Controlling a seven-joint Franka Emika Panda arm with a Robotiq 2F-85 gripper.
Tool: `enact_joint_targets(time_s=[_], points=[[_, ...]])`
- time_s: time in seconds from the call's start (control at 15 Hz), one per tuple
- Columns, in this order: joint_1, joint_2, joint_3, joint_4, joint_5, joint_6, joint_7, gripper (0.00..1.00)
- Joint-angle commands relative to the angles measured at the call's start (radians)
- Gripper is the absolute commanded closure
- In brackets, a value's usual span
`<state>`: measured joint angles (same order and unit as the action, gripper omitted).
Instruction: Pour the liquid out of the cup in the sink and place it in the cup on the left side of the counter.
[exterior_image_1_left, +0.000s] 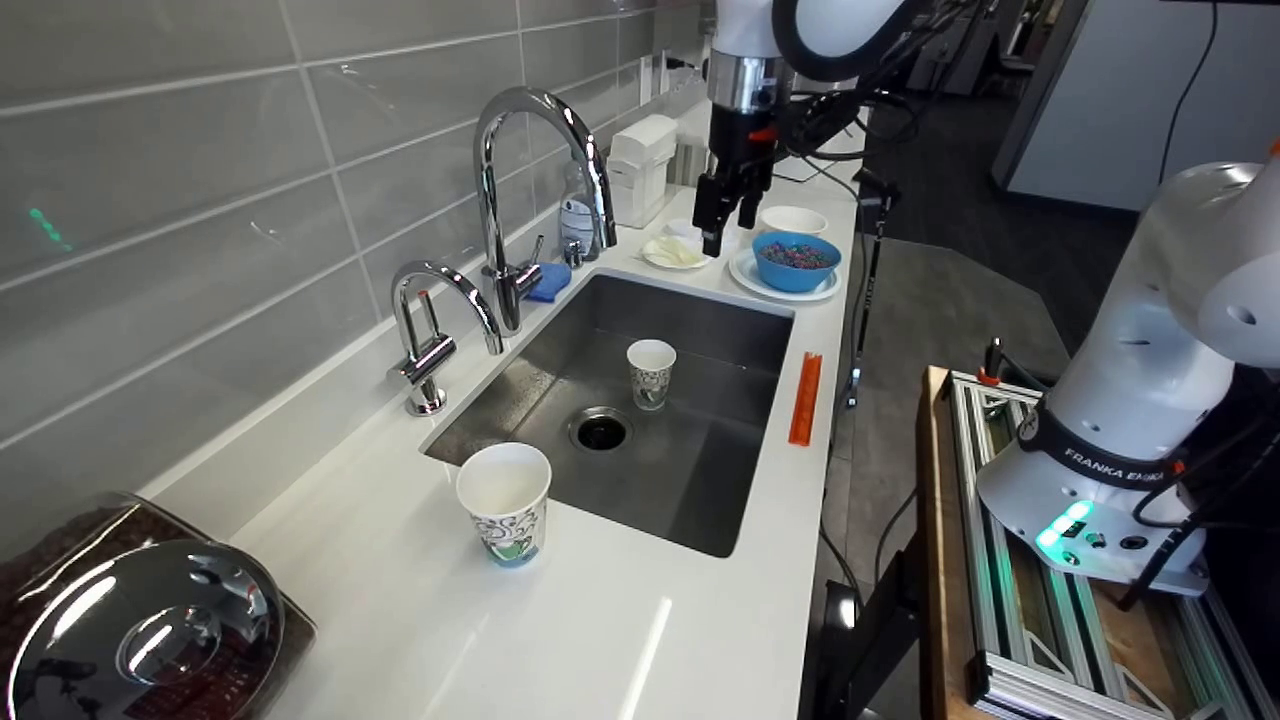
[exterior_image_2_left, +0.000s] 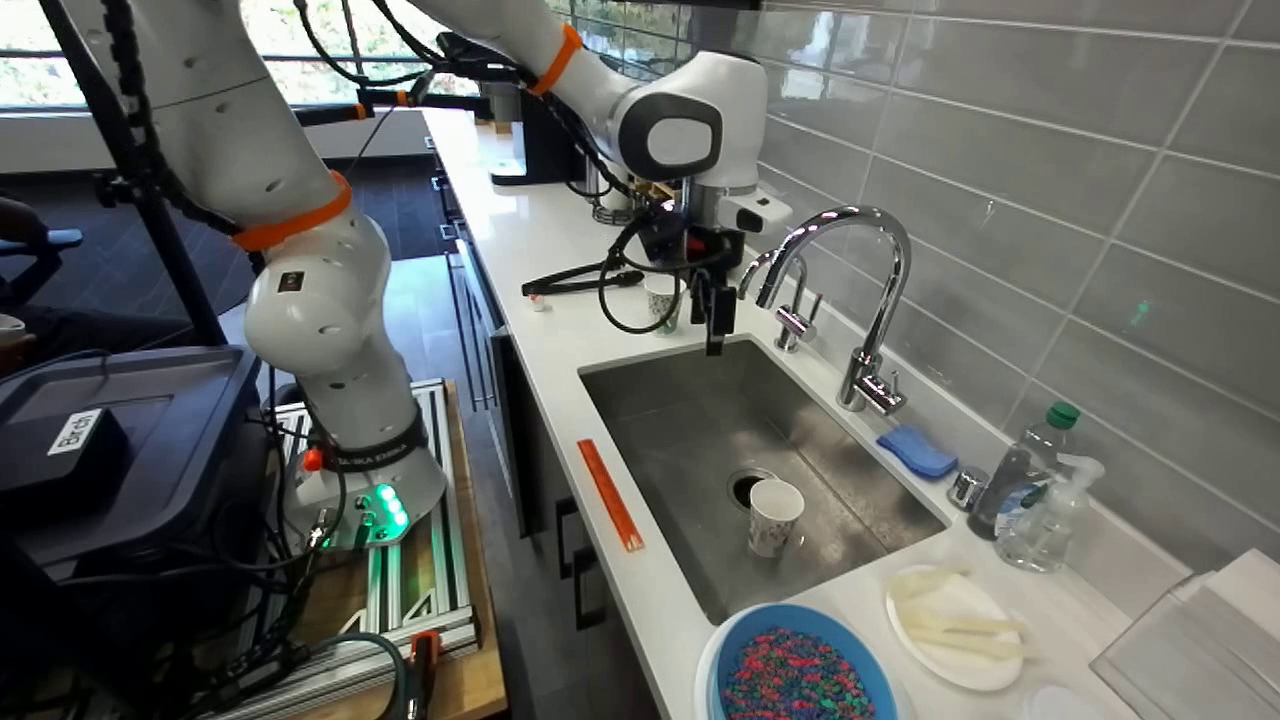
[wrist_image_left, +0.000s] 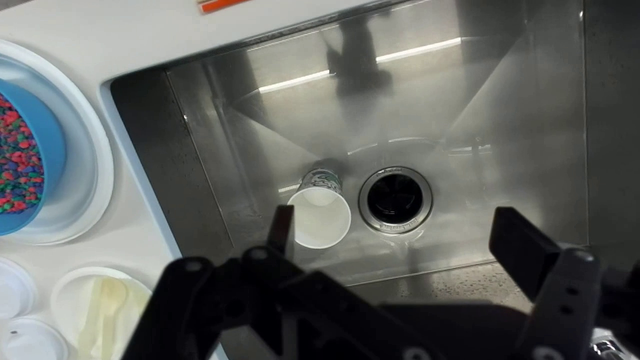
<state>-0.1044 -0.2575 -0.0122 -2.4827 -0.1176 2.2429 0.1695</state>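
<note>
Gripper (wrist_image_left: 393, 220) parted above 1 cup (wrist_image_left: 320, 222) in sink (wrist_image_left: 425, 100).

In an exterior view, the sink (exterior_image_1_left: 690, 475) holds 1 cup (exterior_image_1_left: 651, 380) just beyond its drain (exterior_image_1_left: 601, 432); another cup (exterior_image_1_left: 508, 505) stands nearer, on the counter (exterior_image_1_left: 560, 645). 2 taps (exterior_image_1_left: 506, 290) stand left of the sink, a strip (exterior_image_1_left: 805, 398) lies right, and a bowl (exterior_image_1_left: 792, 280) sits on a plate (exterior_image_1_left: 743, 278) at the far end.

White is shown by the counter (exterior_image_1_left: 600, 640) at six o'clock in an exterior view, there, dark swirls carried by the white counter cup (exterior_image_1_left: 507, 505) at seven and white sink cup (exterior_image_1_left: 651, 378) at the hub, blue by the bowl (exterior_image_1_left: 795, 279) at two
</note>
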Motion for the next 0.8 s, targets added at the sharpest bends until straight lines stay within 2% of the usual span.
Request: enact_joint_targets(time_s=[0.0, 0.2, 0.4, 0.73], points=[[0.003, 0.153, -0.02, 0.086, 0.006, 0.046, -0.017, 0.0], [0.008, 0.244, -0.032, 0.144, 0.03, 0.088, -0.014, 0.0], [0.006, 0.301, -0.043, 0.165, 0.048, 0.178, -0.008, 0.0], [-0.012, 0.324, -0.095, 0.098, 0.012, 0.338, 0.039, 0.0]])
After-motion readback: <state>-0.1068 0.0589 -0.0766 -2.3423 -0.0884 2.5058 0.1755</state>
